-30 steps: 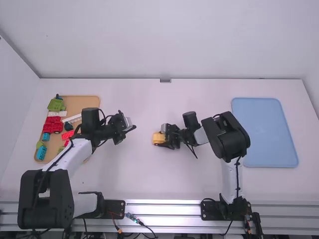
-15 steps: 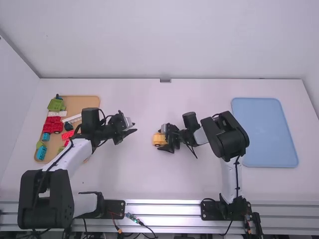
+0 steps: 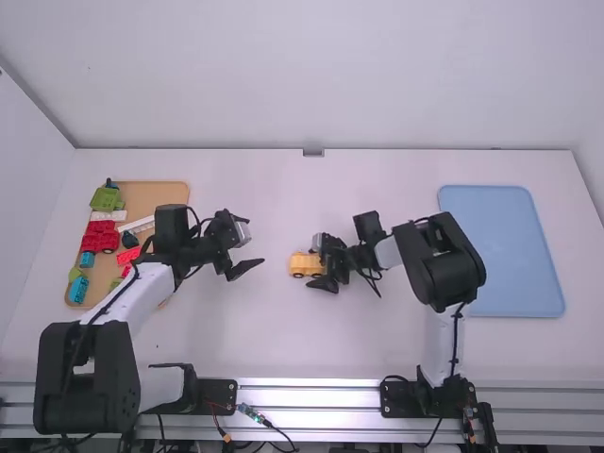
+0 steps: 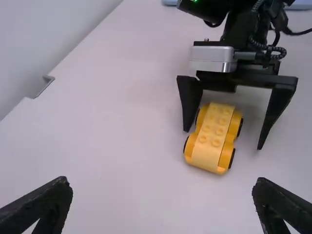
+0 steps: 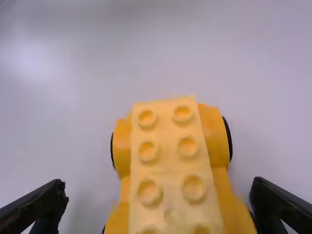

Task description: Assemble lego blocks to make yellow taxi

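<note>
Two bent arms (image 3: 434,260), right gripper (image 3: 312,264) straddling car (image 4: 210,141)

The white tabletop (image 3: 255,330) carries a tan tray (image 3: 147,195) at left, a blue tray (image 3: 500,250) at right and a yellow toy car (image 3: 304,262) between.

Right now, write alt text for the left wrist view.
Studded yellow Lego car base sits on a white table, one end between the open fingers of the right gripper; the left gripper, also open, is in the foreground.

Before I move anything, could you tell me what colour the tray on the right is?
Light blue, best seen in the high view.
</note>
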Tool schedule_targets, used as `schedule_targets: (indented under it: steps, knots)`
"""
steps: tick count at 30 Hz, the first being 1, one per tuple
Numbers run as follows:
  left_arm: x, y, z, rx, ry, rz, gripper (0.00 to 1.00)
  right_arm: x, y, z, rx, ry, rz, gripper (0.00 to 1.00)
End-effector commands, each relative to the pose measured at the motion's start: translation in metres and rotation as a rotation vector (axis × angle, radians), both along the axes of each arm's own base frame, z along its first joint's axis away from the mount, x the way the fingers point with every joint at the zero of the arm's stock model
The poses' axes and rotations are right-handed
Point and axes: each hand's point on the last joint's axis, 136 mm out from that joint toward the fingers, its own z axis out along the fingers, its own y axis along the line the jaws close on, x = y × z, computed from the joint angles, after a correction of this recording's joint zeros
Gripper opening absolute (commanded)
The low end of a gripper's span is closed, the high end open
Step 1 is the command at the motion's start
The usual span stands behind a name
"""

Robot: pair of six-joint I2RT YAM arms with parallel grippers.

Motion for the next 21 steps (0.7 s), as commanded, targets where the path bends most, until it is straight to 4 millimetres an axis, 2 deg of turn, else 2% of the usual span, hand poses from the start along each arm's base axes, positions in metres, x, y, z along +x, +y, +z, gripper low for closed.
schedule_targets:
  steps: [1, 9, 13, 16, 21]
  knots:
    - [-0.001, -0.002, 0.001, -0.008, 0.002, -0.011, 0.99, 0.010, -0.016, 0.001, -0.094, -0.055, -0.039, 0.99]
    - [0.000, -0.002, 0.002, -0.007, -0.005, -0.009, 0.99, 0.015, -0.059, -0.009, -0.302, 0.005, -0.159, 0.99]
    - [0.004, 0.004, -0.004, 0.029, 0.004, 0.024, 0.99, 0.012, -0.078, -0.007, -0.393, 0.030, -0.203, 0.99]
    - [0.011, 0.013, -0.010, 0.083, 0.002, 0.078, 0.99, 0.014, -0.088, 0.002, -0.448, 0.034, -0.253, 0.99]
    - [0.026, 0.022, -0.003, 0.120, -0.066, 0.131, 0.99, 0.037, -0.118, 0.029, -0.580, 0.004, -0.481, 0.99]
